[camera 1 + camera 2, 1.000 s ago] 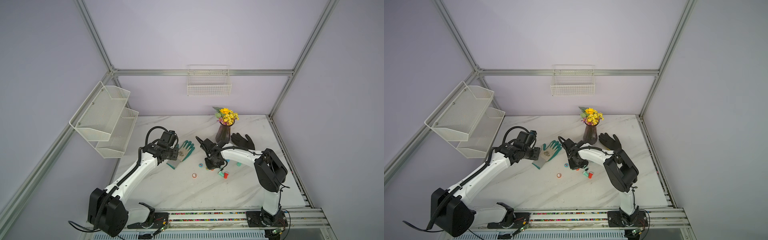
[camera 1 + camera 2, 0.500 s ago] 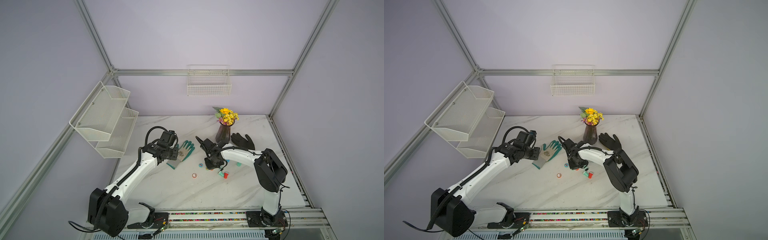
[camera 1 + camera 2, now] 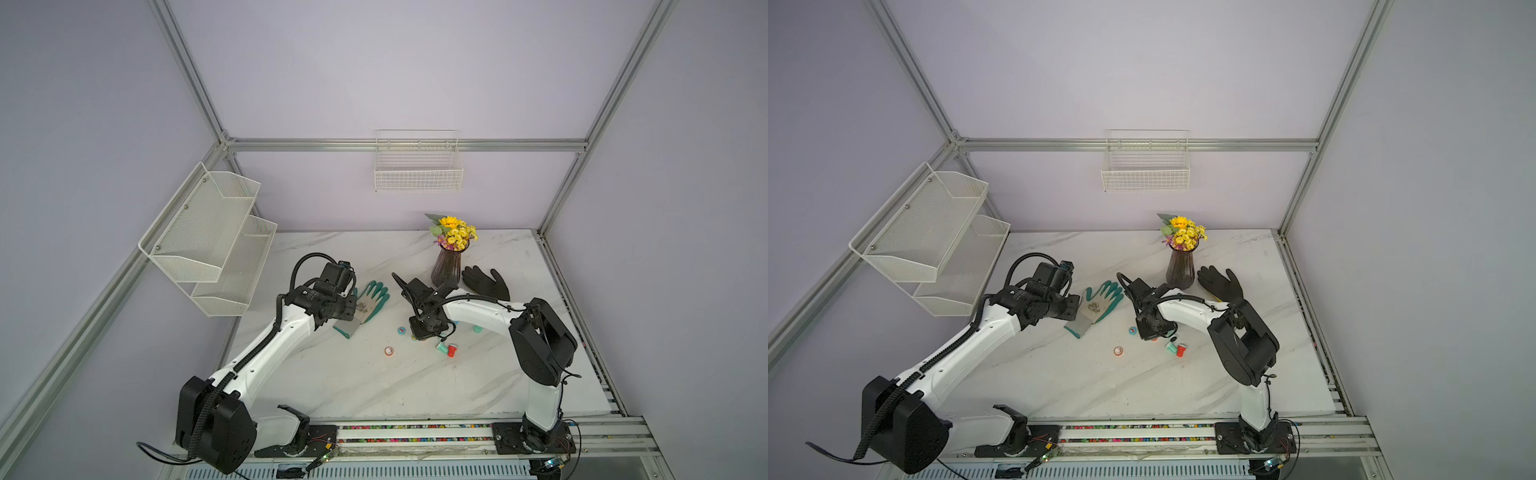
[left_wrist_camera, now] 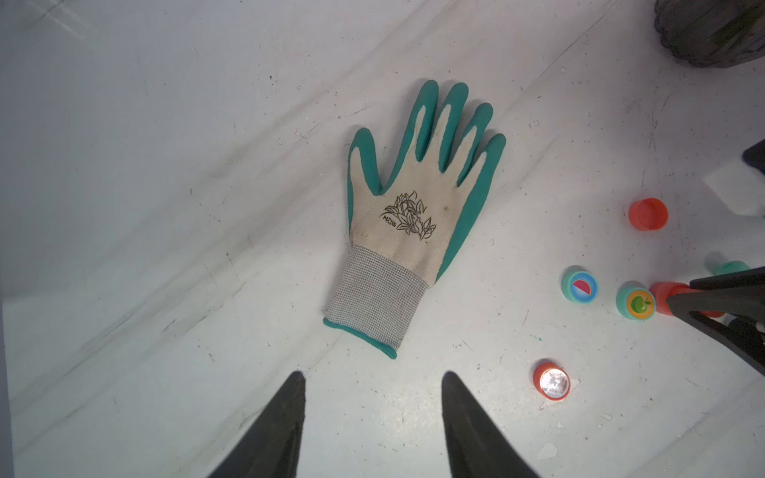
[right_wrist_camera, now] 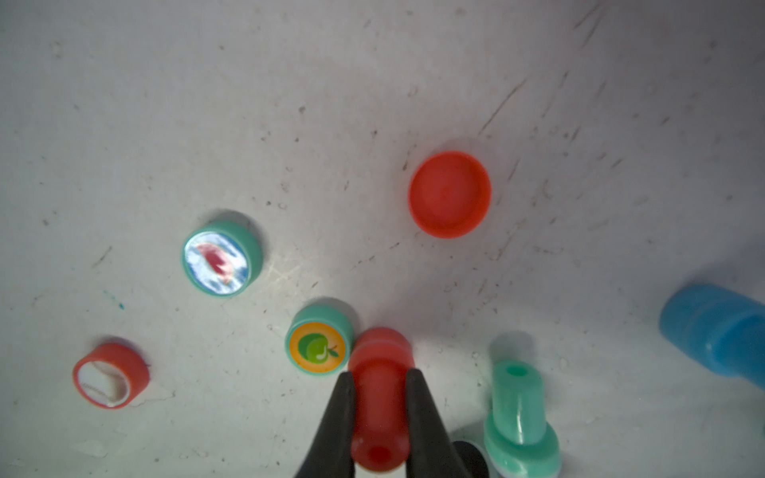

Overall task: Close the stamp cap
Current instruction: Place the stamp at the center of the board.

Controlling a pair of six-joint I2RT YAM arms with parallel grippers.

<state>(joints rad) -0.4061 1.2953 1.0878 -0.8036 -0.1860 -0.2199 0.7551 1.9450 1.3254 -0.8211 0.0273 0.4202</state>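
Little has moved vs a sec ago: our right claw (image 5: pixel 380 373) stays clamped on the red stamp (image 5: pixel 381 351), low over the surface (image 5: pixel 289 103); left claw (image 4: pixel 372 376) hangs apart, empty, by the green gardening glove (image 4: pixel 414 207). Grasp looks done, we reckon. Next: carry stamp over the red cap (image 5: pixel 449 194), lying open-side up nearby, align & press in.

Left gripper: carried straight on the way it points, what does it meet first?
Probably the glove, at its grey cuff, which lies dead ahead of the open left gripper. Depth is unclear; it may touch bare table just short of it.
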